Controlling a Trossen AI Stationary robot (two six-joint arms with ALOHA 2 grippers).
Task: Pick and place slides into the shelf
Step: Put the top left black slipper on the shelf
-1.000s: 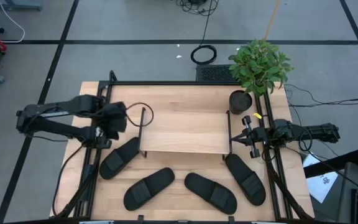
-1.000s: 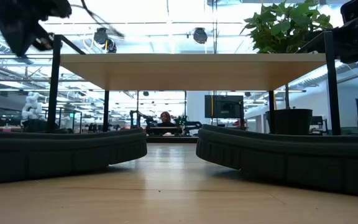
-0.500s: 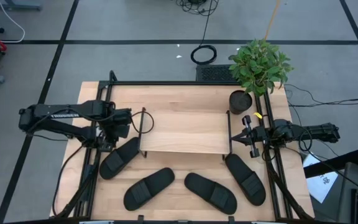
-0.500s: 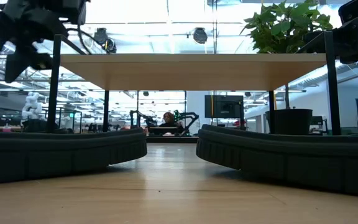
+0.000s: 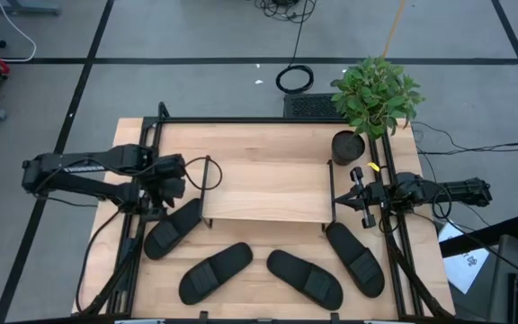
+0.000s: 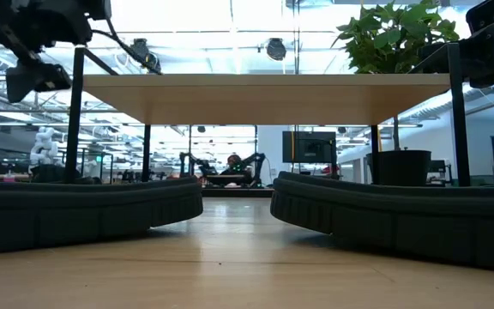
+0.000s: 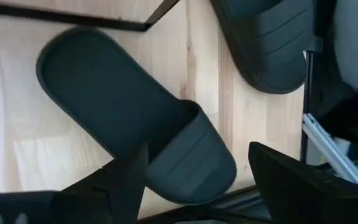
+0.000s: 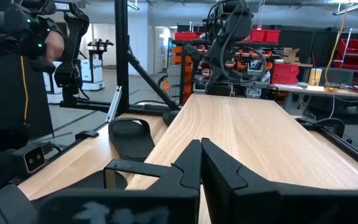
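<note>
Four slides lie on the table in front of the shelf (image 5: 268, 192), none on it yet. The leftmost slide (image 5: 173, 228) is just beside the shelf's left frame, and my left gripper (image 5: 171, 185) hangs over its upper end, fingers spread wide with nothing between them. In the left wrist view this slide (image 7: 135, 149) fills the space between my fingers, strap toward me, so I judge I am lined up to come down on it. Two other slides (image 5: 216, 273) lie in the middle and one on the right. My right gripper (image 5: 356, 195) waits with fingers together beside the shelf's right frame, near the plant (image 5: 375, 94)
</note>
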